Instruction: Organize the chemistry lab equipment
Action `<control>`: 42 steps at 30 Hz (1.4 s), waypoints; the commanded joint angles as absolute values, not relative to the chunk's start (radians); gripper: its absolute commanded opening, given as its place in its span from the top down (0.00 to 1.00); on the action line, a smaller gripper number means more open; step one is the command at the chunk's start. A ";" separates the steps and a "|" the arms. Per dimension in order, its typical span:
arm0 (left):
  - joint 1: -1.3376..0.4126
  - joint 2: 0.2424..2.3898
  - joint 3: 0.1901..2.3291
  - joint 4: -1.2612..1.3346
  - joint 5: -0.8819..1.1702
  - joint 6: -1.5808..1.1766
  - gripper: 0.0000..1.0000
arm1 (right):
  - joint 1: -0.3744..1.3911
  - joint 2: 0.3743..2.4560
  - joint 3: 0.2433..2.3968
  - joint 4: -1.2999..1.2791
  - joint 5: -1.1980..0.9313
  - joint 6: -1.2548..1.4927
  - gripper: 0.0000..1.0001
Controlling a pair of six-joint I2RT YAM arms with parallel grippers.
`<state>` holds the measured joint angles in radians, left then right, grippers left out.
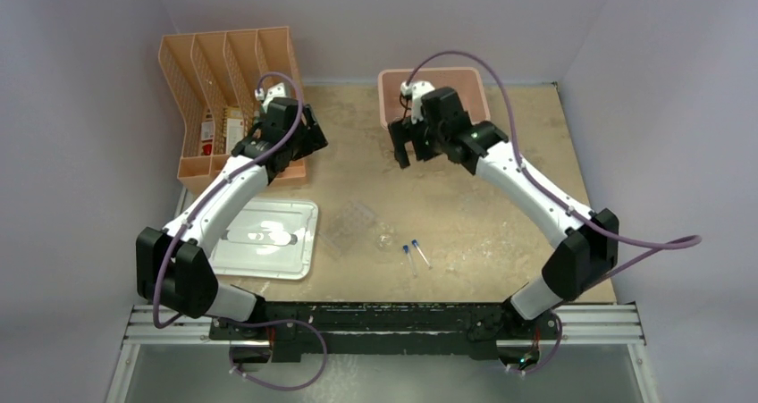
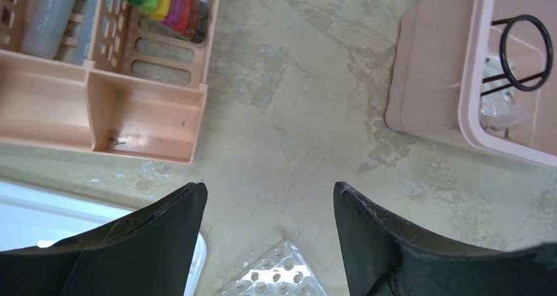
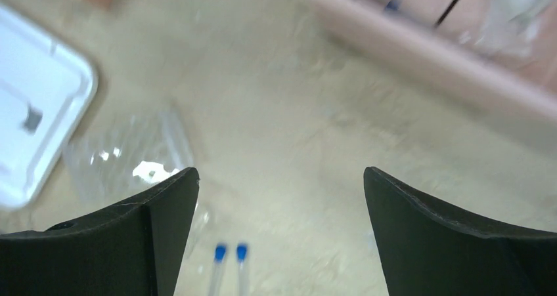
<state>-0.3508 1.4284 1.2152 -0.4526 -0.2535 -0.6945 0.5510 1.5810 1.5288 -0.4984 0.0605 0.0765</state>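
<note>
Two blue-capped clear vials (image 1: 412, 255) lie side by side on the table, near the front. To their left are a tiny glass dish (image 1: 385, 239) and a clear plastic tray (image 1: 349, 229). A black wire ring tripod (image 2: 522, 52) stands inside the pink bin (image 1: 478, 88). My right gripper (image 1: 409, 153) hangs open and empty in front of that bin. In the blurred right wrist view the gripper (image 3: 279, 172) is over bare table, with the vials (image 3: 230, 266) showing below it. My left gripper (image 1: 308, 139) is open and empty beside the orange organizer. The left wrist view shows this gripper (image 2: 268, 191) above the tray's corner (image 2: 276, 276).
An orange file organizer (image 1: 223, 90) holding markers and boxes stands at the back left. A flat white lid (image 1: 268, 238) lies at the front left beside the clear tray. Walls close in the table on three sides.
</note>
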 commanded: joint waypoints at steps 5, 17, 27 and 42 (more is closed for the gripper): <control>-0.321 1.383 1.182 -0.453 -0.295 -0.768 0.29 | 0.749 1.478 1.378 -0.586 0.078 0.204 0.04; -0.318 1.368 1.224 -0.472 -0.352 -0.709 0.29 | 0.921 1.610 1.329 -0.586 0.118 0.234 0.03; -0.318 1.368 1.217 -0.484 -0.345 -0.716 0.29 | 0.991 1.756 1.322 -0.559 0.129 0.209 0.17; -0.318 1.374 1.203 -0.473 -0.337 -0.720 0.29 | 0.995 1.791 1.302 -0.570 0.182 0.255 0.42</control>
<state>-0.3225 1.3987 1.1820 -0.4957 -0.3294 -0.7361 0.9947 1.7950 1.3067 -0.5663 0.1440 0.2214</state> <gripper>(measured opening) 0.711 0.621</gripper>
